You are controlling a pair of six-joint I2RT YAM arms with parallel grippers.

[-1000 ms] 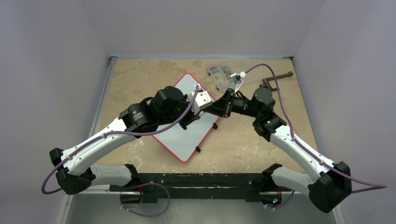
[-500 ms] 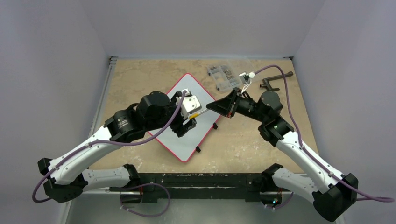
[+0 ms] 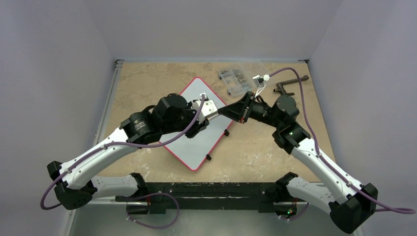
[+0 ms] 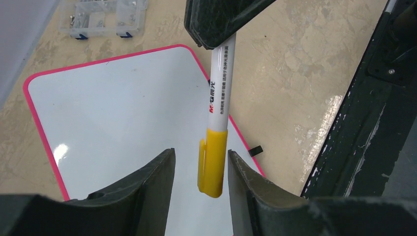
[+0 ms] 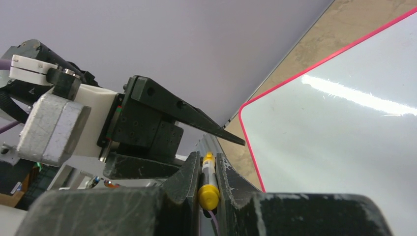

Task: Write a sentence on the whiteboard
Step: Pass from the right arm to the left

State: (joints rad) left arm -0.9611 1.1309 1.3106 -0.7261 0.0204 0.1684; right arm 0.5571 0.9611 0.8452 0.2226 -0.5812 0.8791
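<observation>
Two hands on one marker (image 4: 220,83) just above the blank whiteboard (image 4: 113,108), which lies flat on the bench (image 3: 142,83). The right hand (image 5: 206,160) is clamped on the barrel. The left hand (image 4: 200,156) has its fingers (image 4: 152,187) apart around the yellow cap (image 4: 212,162). If the left closes off-centre or tugs crooked, the marker could slip loose.

Plain lilac-grey walls (image 3: 211,29) on 3 sides round beige stone-look table (image 3: 147,83).

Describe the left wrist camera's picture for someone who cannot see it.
Held by the right pincer, a white marker points its yellow cap between the open fingers of the left pincer. Behind it lies a blank red-rimmed whiteboard.
</observation>
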